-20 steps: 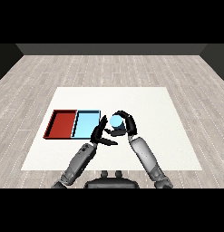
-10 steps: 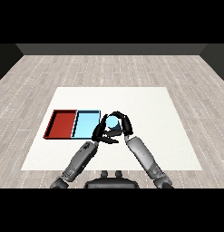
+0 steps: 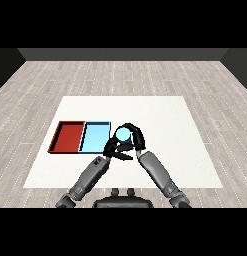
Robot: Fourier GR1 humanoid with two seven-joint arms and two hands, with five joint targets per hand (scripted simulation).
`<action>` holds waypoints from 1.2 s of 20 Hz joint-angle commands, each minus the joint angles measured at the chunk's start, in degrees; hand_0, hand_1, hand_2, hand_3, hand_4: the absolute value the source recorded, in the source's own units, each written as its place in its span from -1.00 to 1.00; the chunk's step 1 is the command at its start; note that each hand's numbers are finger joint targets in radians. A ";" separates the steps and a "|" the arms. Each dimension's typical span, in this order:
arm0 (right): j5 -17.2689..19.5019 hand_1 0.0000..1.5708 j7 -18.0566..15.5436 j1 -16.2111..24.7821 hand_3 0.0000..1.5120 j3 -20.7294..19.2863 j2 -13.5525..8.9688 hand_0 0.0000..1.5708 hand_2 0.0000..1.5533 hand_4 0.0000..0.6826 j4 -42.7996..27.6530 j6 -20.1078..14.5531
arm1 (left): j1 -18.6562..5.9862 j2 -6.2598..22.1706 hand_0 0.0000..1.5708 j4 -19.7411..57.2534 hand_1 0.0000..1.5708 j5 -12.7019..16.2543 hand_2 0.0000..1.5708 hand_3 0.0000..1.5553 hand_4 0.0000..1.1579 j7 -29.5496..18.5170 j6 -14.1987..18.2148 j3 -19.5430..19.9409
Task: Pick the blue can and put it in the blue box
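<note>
- I am looking down over the white table (image 3: 160, 120), and both grey forearms are coming up from the lower corners and meeting near the middle.
- The right hand (image 3: 134, 141) is curling its fingers and thumb round the blue can (image 3: 123, 134); the can's pale blue top is showing as a round disc inside that curl.
- The can is sitting just beside the light blue tray (image 3: 95, 136), off the tray's right edge at about 3 o'clock from it. I cannot tell whether the can is resting on the table or hanging just above it.
- The left hand (image 3: 115, 150) is lying at about 7 o'clock from the can, right under the right hand, with its dark fingers overlapping the other hand's. I cannot tell whether those fingers are spread or pressed together, nor whether they are touching the can.
- The red tray (image 3: 68, 136) is lying at 9 o'clock from the light blue tray, the two touching along a shared side.
- Both trays are showing bare floors, with the can outside them.
- The left forearm (image 3: 90, 176) is angling in from 7 o'clock and the right forearm (image 3: 157, 171) from 5 o'clock.
</note>
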 commanded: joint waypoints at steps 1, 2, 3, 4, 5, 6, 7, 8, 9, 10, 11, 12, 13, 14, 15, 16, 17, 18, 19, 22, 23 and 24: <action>-4.41 0.86 -3.60 -1.57 0.83 1.07 0.01 0.86 0.87 0.75 4.75 -1.15 | -2.77 0.00 -1.00 2.58 -1.00 2.58 -1.00 -1.00 -1.00 0.00 0.94 -0.49; -3.56 0.86 0.25 -0.66 0.83 2.81 0.01 0.86 0.87 0.75 -0.72 -2.21 | -2.53 0.00 -1.00 2.45 -1.00 2.33 -1.00 -1.00 -0.67 0.68 4.87 -4.46; -4.30 0.87 -0.97 -1.32 0.83 1.53 0.01 0.87 0.87 0.76 0.17 -1.11 | -5.14 0.00 -1.00 5.03 -1.00 1.16 -1.00 -1.00 -0.36 1.09 4.09 -1.67; -6.37 0.88 -2.18 -2.40 0.84 7.29 0.01 0.88 0.89 0.74 0.70 -7.23 | -3.69 0.00 -1.00 1.09 -1.00 -0.40 -1.00 -1.00 -0.28 6.59 5.86 -1.36; -3.91 0.89 -0.28 0.84 0.84 1.15 0.01 0.89 0.89 0.73 -1.94 1.34 | -6.03 0.00 -1.00 3.52 -1.00 2.05 -1.00 -1.00 -0.18 4.10 9.24 -4.70; -5.74 0.88 -2.12 0.41 0.85 3.22 0.01 0.88 0.89 0.74 -0.57 -2.47 | -5.74 0.00 -1.00 5.23 -1.00 3.12 -1.00 -1.00 -0.13 2.57 8.54 -5.41; -8.20 0.88 -1.41 -1.63 0.85 6.21 0.01 0.88 0.89 0.76 -0.07 -5.23 | -6.82 0.00 -1.00 5.30 -1.00 4.52 -1.00 -1.00 -0.08 2.14 10.45 -5.56; -10.79 0.87 -5.92 -1.71 0.84 4.18 0.01 0.87 0.88 0.77 3.02 -3.41 | -6.77 0.00 -1.00 7.03 -1.00 6.38 -1.00 -1.00 -0.01 -0.53 11.84 -6.31; -6.37 0.87 -1.15 2.73 0.84 3.20 0.01 0.87 0.87 0.78 -5.60 -2.10 | -6.31 0.01 -1.00 6.23 -1.00 8.11 -0.87 -1.00 0.04 -0.63 14.42 -8.11; -11.01 0.87 -6.95 -1.39 0.84 4.44 0.00 0.87 0.88 0.78 2.50 -3.48 | -9.78 0.01 -0.45 6.92 -0.45 13.57 -0.21 -0.36 -0.01 -0.17 15.93 -8.69; -10.02 0.85 -6.31 2.16 0.84 5.17 0.00 0.85 0.87 0.80 -1.50 -3.00 | -4.86 0.01 0.09 5.76 0.09 14.48 0.20 -0.01 -0.01 -4.89 13.05 -7.47; -9.58 0.85 -2.47 -0.87 0.83 3.15 0.00 0.85 0.86 0.80 -2.37 -2.36 | -5.98 0.01 0.83 4.08 0.83 16.25 0.79 0.56 0.08 -3.16 10.42 -5.78; -10.15 0.86 -5.31 1.03 0.84 5.00 0.00 0.86 0.86 0.82 -2.15 -3.62 | -5.72 0.01 1.00 7.16 1.00 17.78 0.95 0.70 0.15 -6.76 9.27 -6.87; -12.36 0.86 -7.04 -1.29 0.85 2.40 0.00 0.86 0.86 0.83 1.72 -1.40 | -6.95 0.01 1.00 11.78 1.00 19.58 1.00 0.89 0.29 -10.82 8.31 -6.54; -12.62 0.86 -7.02 -0.40 0.85 3.14 0.00 0.86 0.85 0.86 0.83 -1.93 | -9.99 0.01 1.00 12.27 1.00 21.13 1.00 0.88 0.41 -8.72 8.69 -6.25; -11.33 0.86 -4.96 0.44 0.85 5.58 0.00 0.86 0.86 0.85 -1.45 -5.53 | -6.18 0.01 1.00 8.52 1.00 19.09 1.00 0.91 0.45 -8.32 10.58 -6.83; -11.02 0.85 -4.07 0.78 0.85 4.70 0.00 0.85 0.86 0.84 -2.30 -3.48 | -8.78 0.01 1.00 10.03 1.00 18.15 1.00 0.95 0.61 -7.28 8.88 -5.36; -11.63 0.84 -4.21 -1.95 0.84 6.49 0.00 0.84 0.85 0.81 -0.88 -7.17 | -1.96 0.01 1.00 5.15 1.00 14.05 1.00 0.93 0.58 -7.62 7.56 -5.24; -11.55 0.83 -4.40 -2.24 0.84 5.25 0.00 0.83 0.86 0.81 -0.50 -6.22 | -7.72 0.01 1.00 10.03 1.00 19.32 1.00 0.93 0.65 -10.26 9.72 -7.80; -10.42 0.80 -1.81 -2.28 0.84 2.86 0.00 0.80 0.85 0.72 -2.01 -2.85 | -7.25 0.01 1.00 12.62 1.00 18.60 1.00 0.94 0.85 -15.49 8.19 -7.04; -11.92 0.77 -4.80 2.64 0.82 5.71 0.01 0.77 0.82 0.55 -3.08 -3.77 | -9.09 0.00 1.00 8.18 1.00 17.10 1.00 0.94 0.91 -12.65 11.11 -6.97; -13.17 0.64 -4.40 0.90 0.71 6.15 0.01 0.64 0.73 0.39 -2.93 -4.37 | -6.00 0.01 1.00 8.13 1.00 19.27 1.00 0.96 0.89 -14.96 10.53 -8.45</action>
